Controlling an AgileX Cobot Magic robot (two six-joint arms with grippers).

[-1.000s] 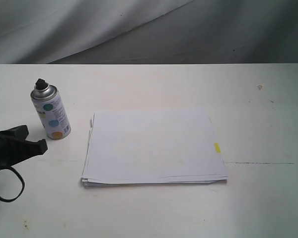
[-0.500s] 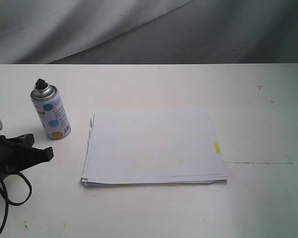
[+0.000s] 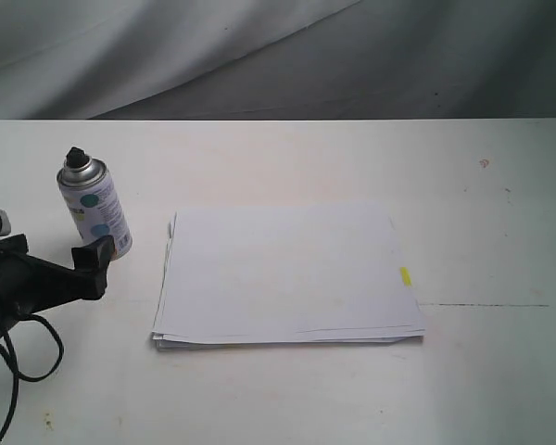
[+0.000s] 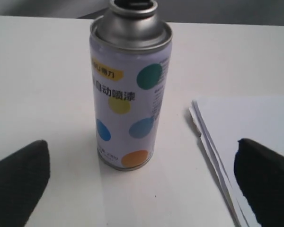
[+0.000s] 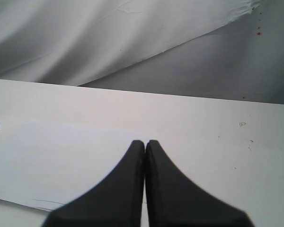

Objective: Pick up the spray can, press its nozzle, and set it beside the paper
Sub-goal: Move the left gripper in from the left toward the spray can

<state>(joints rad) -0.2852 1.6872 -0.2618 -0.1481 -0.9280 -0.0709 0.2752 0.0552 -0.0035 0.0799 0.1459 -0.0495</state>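
Looking like a robotics lab bench: bare white table (image 3: 287, 158) sitting in front of a draped grey cloth backdrop (image 3: 167, 46), left gripper (image 3: 60, 250) hanging over its edge, black cable (image 3: 58, 348) looping off it, scuff marks (image 3: 484, 163) showing on the tabletop.

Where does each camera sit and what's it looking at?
Exterior view: off the arms, looking down over the white table at the silver dotted spray can and stack of white paper; left gripper at its left edge.
Left wrist view: on the left arm, facing the spray can close up past its open black fingers.
Right wrist view: on the right arm, looking over the paper toward grey cloth; shut right gripper shows.
Shared: the first two both show can and paper.
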